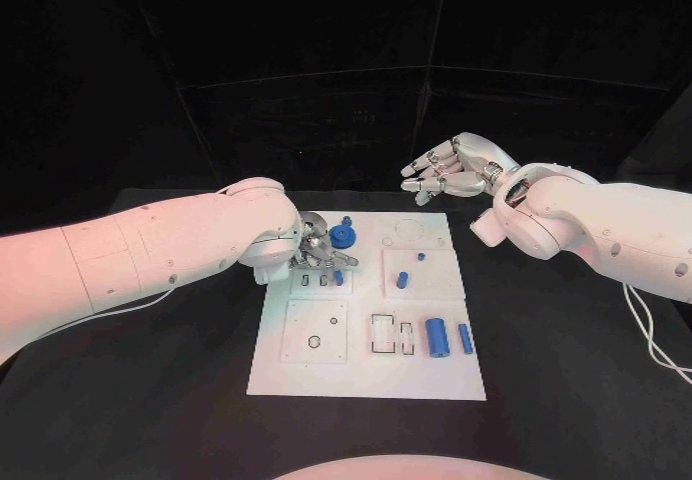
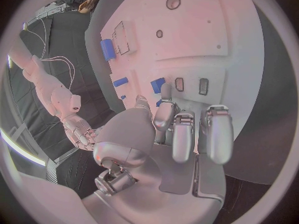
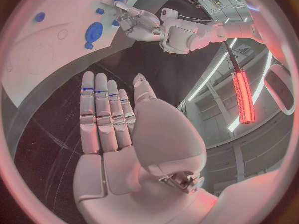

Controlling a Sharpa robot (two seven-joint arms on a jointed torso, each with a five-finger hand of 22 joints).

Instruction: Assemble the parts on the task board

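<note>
Now we see the left hand (image 1: 315, 252) reaching low over the board (image 1: 368, 375) for a blue part, while the right hand (image 1: 456, 167) hangs open, empty.

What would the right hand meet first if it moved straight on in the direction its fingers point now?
Probably nothing soon. The right hand hovers open beyond the task board's far right corner, fingers pointing left over the bare black table. The way looks free, though depth is unclear.

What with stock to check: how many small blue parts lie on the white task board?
7 visible: a blue round disc beside the silver left hand, one small piece just behind the disc, one piece against the hand, two small pieces mid-board, two cylinders at the near right. The hand may hide more.
</note>
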